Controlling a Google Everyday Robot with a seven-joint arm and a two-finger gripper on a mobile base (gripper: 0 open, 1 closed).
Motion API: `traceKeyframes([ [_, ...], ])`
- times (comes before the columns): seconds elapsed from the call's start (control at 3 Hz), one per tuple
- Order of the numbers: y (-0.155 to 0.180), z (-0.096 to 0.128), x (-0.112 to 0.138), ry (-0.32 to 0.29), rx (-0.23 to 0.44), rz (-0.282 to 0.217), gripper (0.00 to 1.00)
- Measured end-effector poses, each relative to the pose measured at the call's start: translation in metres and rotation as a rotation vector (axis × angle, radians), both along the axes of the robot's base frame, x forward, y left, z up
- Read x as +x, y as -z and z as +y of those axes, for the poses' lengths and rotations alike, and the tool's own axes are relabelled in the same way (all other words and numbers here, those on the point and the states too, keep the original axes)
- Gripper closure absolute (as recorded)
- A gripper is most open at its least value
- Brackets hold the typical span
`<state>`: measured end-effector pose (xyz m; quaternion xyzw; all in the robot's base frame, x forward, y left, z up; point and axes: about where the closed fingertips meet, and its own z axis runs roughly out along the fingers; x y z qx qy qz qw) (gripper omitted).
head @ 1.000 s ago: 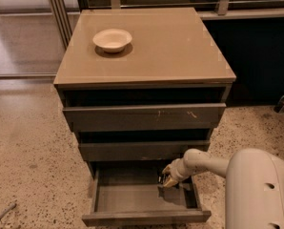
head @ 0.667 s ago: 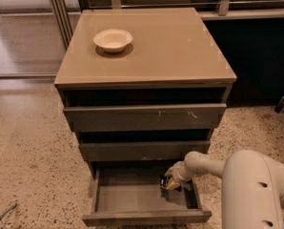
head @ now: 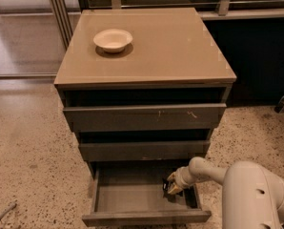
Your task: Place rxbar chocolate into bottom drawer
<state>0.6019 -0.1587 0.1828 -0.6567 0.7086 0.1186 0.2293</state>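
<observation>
Camera view: jaws hold one rxbar chocolate [head: 167,190] inside one open bottom drawer [head: 132,197].

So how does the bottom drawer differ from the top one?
The bottom drawer is pulled far out, its floor showing; the top drawer is barely out. The claw reaches into the bottom drawer's right side; nothing reaches into the top drawer. Both have plain grey-brown fronts.
</observation>
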Motion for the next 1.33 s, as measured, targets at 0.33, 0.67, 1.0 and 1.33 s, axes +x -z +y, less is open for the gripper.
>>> traceKeyframes([
  [0.33,0.011,-0.002,0.002,0.013,0.055,-0.003,1.0],
  [0.67,0.021,0.0,0.006,0.008,0.11,-0.005,1.0],
  [1.0,0.031,0.002,0.008,0.002,0.146,0.0,1.0],
  [1.33,0.046,0.0,0.006,-0.001,0.168,0.018,1.0],
])
